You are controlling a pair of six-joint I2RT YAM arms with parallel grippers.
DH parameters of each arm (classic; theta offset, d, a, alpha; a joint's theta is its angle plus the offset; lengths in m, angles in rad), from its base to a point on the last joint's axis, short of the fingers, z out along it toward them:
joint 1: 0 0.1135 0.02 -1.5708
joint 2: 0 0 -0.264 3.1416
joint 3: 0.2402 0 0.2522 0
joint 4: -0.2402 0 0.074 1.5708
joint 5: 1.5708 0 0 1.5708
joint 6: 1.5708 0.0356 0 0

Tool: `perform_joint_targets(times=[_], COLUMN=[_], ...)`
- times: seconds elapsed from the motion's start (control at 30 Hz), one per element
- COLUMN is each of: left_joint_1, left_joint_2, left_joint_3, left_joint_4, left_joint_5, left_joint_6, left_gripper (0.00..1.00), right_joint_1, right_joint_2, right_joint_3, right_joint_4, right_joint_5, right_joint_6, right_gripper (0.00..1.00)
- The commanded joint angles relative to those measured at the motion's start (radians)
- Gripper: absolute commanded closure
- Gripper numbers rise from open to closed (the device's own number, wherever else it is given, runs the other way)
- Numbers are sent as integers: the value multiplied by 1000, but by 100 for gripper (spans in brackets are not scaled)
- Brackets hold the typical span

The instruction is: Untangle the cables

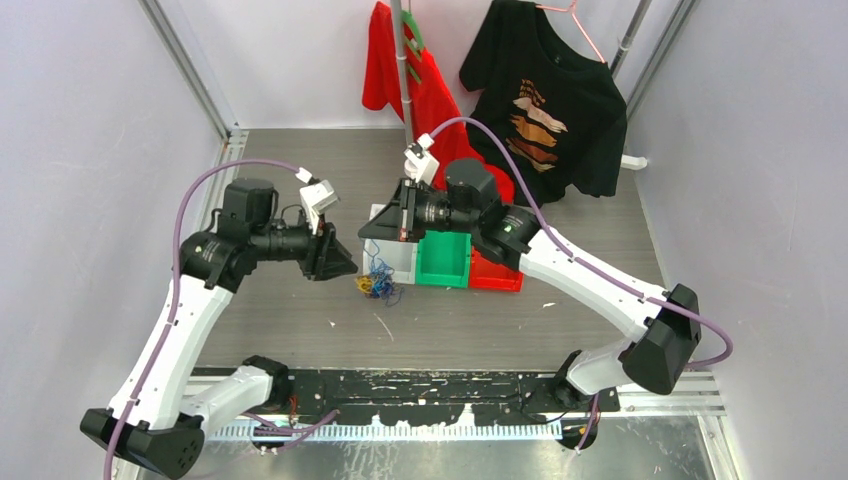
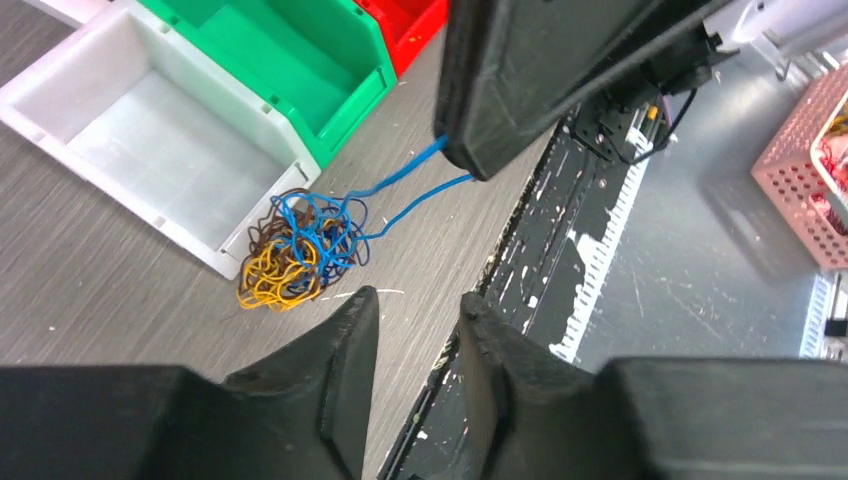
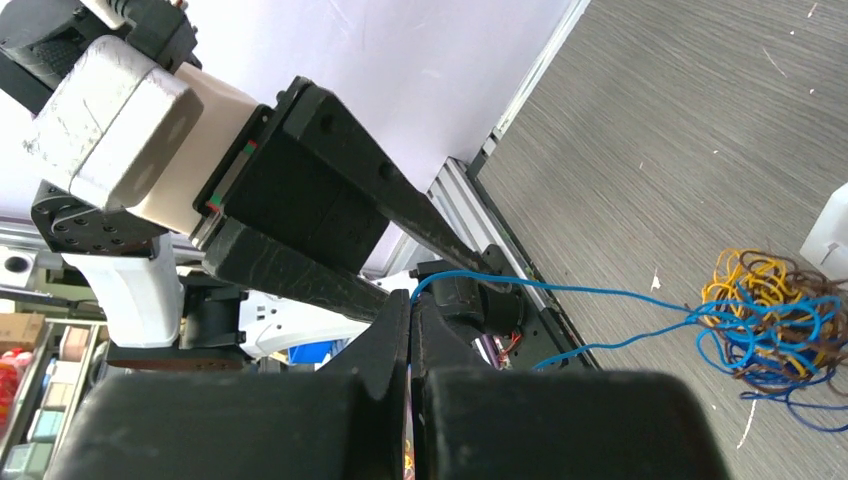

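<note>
blue cable (image 3: 600,293) pinched by right gripper (image 3: 410,305), tangle (image 2: 295,250) near left gripper (image 2: 420,300)

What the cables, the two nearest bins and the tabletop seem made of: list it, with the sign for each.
Cables: probably thin wire in a coloured plastic sheath, since the blue, yellow and brown strands hold springy loops.
White bin and green bin: moulded plastic, with smooth, slightly glossy walls and rounded rims.
Tabletop: by the look a grey wood-grain laminate, matte with fine straight streaks.

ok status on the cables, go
left claw open, empty. right claw shut on blue cable, stretched from tangle. white bin beside tangle.
</note>
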Motion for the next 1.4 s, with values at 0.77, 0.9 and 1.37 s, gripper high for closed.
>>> perform_joint_targets(times=[0.77, 0.9, 1.37], left_joint_1=[-2, -2, -2], left_joint_2=[14, -49, -88], left_joint_3=[46, 15, 42], left_joint_4=[254, 302, 267], left_joint_5=[27, -48, -35], left_joint_6=[-212, -276, -197], left_gripper=[88, 99, 100], right_joint_1=[-4, -14, -92], right_joint_2=[-7, -16, -140], right_joint_3=[-27, -46, -136], right_joint_4=[265, 275, 10], right_joint_5=[-194, -208, -7], right_joint_6=[181, 182, -101], right_gripper=[99, 77, 30])
